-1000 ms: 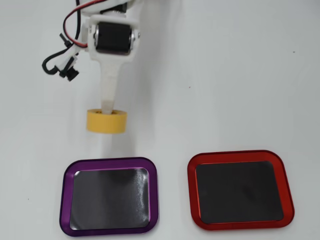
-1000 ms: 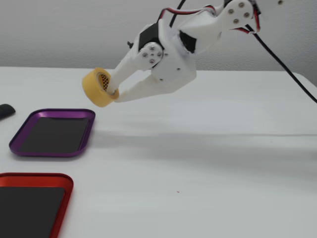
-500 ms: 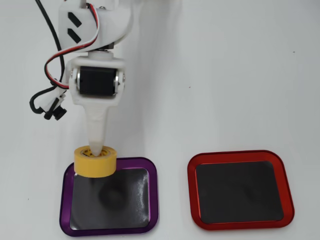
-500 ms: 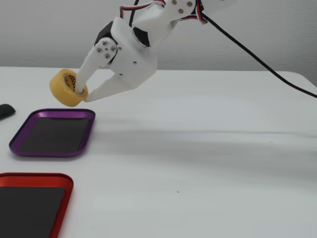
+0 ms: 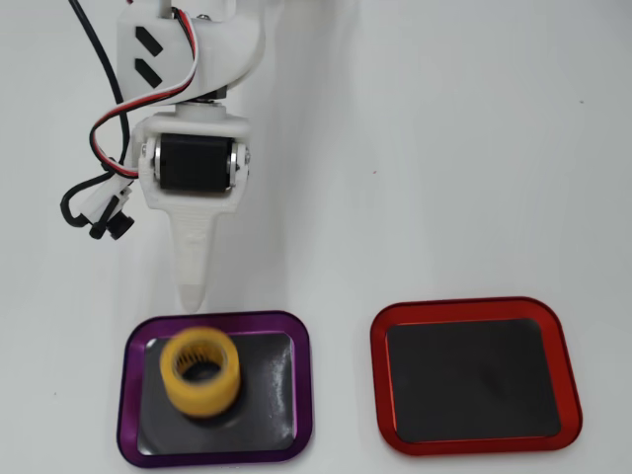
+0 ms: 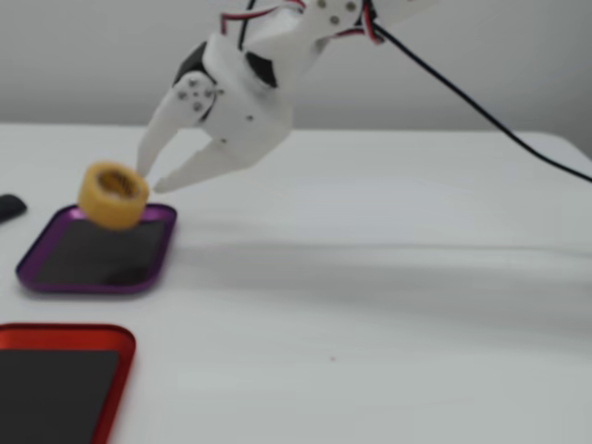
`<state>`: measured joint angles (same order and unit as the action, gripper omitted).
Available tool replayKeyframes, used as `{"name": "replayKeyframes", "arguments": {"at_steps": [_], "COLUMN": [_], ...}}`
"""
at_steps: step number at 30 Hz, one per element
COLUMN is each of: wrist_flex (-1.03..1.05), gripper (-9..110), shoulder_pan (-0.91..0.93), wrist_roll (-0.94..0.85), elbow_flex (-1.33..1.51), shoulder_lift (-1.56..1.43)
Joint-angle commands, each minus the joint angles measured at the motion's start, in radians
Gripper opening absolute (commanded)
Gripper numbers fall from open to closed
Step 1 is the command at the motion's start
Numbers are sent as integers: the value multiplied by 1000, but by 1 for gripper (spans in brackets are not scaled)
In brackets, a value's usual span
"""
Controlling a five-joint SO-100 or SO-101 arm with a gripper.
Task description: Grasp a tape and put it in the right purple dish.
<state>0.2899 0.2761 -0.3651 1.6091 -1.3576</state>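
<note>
The yellow tape roll (image 5: pixel 202 370) is over the dark mat of the purple-rimmed dish (image 5: pixel 307 387), on the left in the overhead view. It looks blurred, with a shadow beneath it. In the fixed view the tape (image 6: pixel 113 194) hangs just above the far end of the purple dish (image 6: pixel 92 285), free of the fingers. My white gripper (image 6: pixel 150 178) is open, its tips just right of and behind the tape. In the overhead view the gripper (image 5: pixel 190 296) points at the dish's far rim.
A red-rimmed tray (image 5: pixel 474 446) with a dark mat lies to the right of the purple one in the overhead view, and it shows at the front left of the fixed view (image 6: pixel 65 331). Black and red cables (image 5: pixel 99 197) hang beside the arm. A small black object (image 6: pixel 9 205) lies at the left edge.
</note>
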Motion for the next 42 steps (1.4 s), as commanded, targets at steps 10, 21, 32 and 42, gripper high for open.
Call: {"name": "replayKeyframes", "arguments": {"at_steps": [10,21,32,42], "wrist_flex": [249,712,891,804], "gripper": [10,18,18,18], "shoulder_pan": [-2,-11,-12,-89], "wrist_roll": [6,229,457,443], "elbow_flex": [-64,-48,394,997], "shoulder_lift": [-94,-588,-1207,-1733]}}
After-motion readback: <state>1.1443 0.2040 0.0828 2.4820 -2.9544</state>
